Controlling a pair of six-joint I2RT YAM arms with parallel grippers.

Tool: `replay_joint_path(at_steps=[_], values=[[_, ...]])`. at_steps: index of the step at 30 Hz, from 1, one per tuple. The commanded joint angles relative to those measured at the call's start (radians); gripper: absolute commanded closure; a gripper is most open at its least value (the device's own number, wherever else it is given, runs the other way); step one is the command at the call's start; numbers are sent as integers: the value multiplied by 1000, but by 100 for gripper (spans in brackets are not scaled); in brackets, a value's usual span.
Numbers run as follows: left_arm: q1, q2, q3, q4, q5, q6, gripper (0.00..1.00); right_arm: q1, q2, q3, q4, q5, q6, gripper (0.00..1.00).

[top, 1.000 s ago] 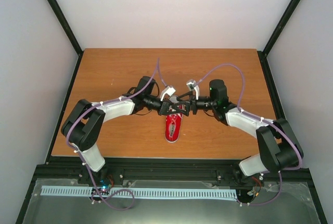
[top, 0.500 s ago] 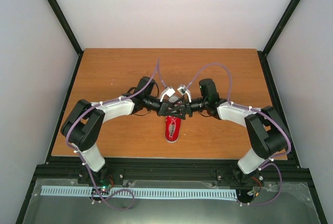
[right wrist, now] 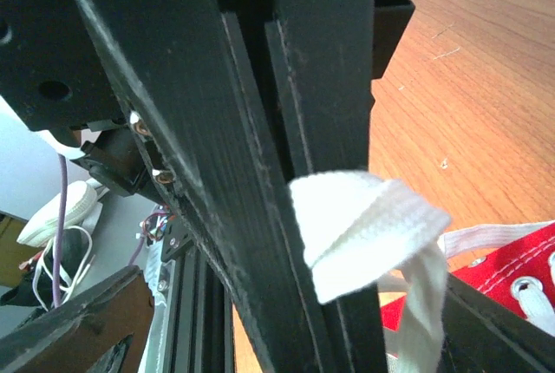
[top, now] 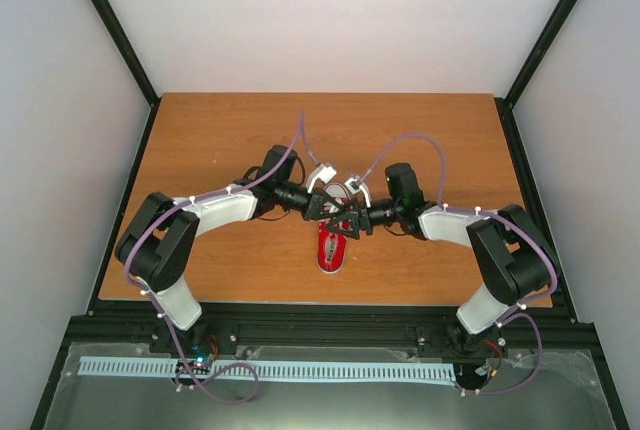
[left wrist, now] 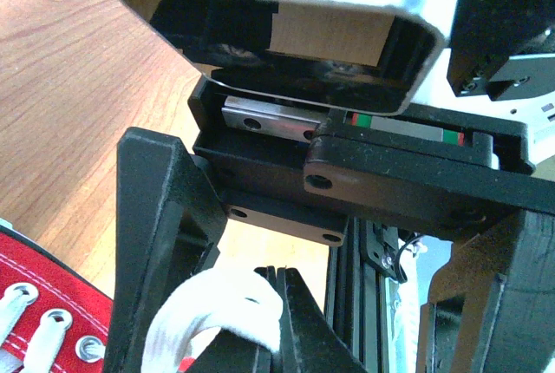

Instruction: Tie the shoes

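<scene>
no readable text, labels, brands or numbers anywhere

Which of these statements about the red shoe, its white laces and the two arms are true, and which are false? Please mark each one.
1. The left gripper has its jaws shut on a loop of white lace. True.
2. The shoe is lifted clear of the table. False: it lies on the wooden top, below the two grippers.
3. The right gripper pinches a folded piece of lace. True.
4. The two grippers are far apart, at opposite table edges. False: they meet just above the shoe.
5. The shoe is blue. False: it is red with metal eyelets.
</scene>
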Motion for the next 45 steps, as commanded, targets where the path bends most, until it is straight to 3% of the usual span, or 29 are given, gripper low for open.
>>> replay_joint_path(at_steps=[1, 13, 31, 37, 45], values=[[5, -29, 11, 64, 12, -28, 99, 13, 9, -27, 88, -9, 28, 19], [5, -26, 9, 63, 27, -30, 99, 18, -75, -132, 242, 228, 64, 19], [5, -12, 16, 46, 79, -22, 99, 46, 19, -55, 369, 157, 79, 17], [5, -16, 8, 77, 52, -56, 99, 56, 29, -76, 423, 173, 96, 21], [6, -14, 3, 77, 52, -56, 99, 56, 30, -85, 428, 203, 98, 40]])
